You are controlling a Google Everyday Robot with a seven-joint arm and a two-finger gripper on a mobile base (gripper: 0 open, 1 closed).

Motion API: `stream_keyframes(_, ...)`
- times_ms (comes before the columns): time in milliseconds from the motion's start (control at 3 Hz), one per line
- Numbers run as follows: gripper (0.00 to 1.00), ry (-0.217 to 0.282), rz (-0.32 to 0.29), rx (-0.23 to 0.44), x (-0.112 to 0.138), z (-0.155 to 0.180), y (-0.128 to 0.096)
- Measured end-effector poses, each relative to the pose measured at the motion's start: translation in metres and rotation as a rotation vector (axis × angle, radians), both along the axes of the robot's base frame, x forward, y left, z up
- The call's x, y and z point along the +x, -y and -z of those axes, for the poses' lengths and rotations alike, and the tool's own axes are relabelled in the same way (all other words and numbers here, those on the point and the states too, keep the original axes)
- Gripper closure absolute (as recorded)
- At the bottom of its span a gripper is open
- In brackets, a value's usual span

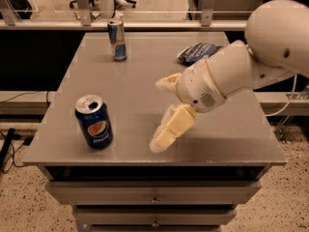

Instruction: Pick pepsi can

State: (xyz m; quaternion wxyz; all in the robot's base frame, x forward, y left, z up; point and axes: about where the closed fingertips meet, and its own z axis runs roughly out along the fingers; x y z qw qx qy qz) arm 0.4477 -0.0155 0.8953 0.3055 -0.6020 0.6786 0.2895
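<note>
The pepsi can (pixel 94 123), short and dark blue with a round red-white-blue logo and an opened silver top, stands upright near the table's front left edge. My gripper (pixel 159 115) hangs over the front middle of the table, to the right of the can and apart from it. Its two cream fingers (pixel 170 129) are spread open and hold nothing. The white arm reaches in from the right.
A slim silver-blue can (pixel 117 40) stands at the back left of the grey table (pixel 130 83). A dark blue snack bag (pixel 197 52) lies at the back right, partly behind the arm. Drawers (pixel 154 197) sit under the tabletop. A rail runs behind the table.
</note>
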Motion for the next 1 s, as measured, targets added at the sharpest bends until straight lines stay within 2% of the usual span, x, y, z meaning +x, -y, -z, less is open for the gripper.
stream_keyframes(1000,0.00,-0.037,0.008,0.254,0.014,0.020,-0.077)
